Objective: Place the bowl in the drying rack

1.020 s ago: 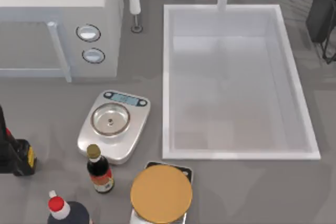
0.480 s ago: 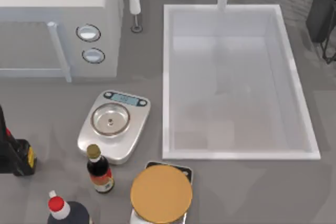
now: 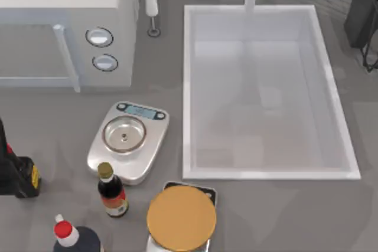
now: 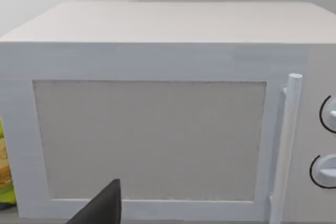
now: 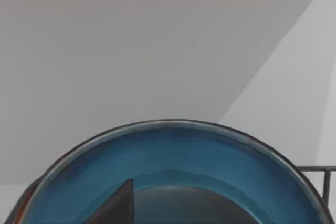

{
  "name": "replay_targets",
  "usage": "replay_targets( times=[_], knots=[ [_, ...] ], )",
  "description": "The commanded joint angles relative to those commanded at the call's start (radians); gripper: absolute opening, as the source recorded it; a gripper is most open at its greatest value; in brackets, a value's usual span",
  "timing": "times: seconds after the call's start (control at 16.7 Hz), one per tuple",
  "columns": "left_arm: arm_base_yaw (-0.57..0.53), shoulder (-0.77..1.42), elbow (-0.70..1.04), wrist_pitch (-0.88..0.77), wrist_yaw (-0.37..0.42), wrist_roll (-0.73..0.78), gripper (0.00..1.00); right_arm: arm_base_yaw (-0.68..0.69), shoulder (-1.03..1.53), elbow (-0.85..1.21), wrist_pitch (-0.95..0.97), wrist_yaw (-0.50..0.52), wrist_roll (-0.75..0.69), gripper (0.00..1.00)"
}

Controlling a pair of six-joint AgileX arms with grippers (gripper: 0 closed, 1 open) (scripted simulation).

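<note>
My right gripper (image 5: 123,205) is right over the teal bowl (image 5: 173,153), can't tell its grip; left arm (image 3: 15,172) parked facing the microwave (image 4: 157,108).

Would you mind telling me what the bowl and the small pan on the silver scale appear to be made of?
The bowl looks like glazed ceramic: its teal-blue inside is glossy, with soft sheen bands below the rim. The small pan on the silver scale looks like polished steel, silvery with bright ring reflections. Both are rendered, so this is only a guess.
</note>
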Motion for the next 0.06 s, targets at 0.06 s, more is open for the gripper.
replay_targets(
  times=[0.06],
  knots=[
    [0.0,0.0,0.0,0.0,0.0,0.0,1.0,0.0,0.0,0.0,0.0,0.0,0.0,1.0]
  ],
)
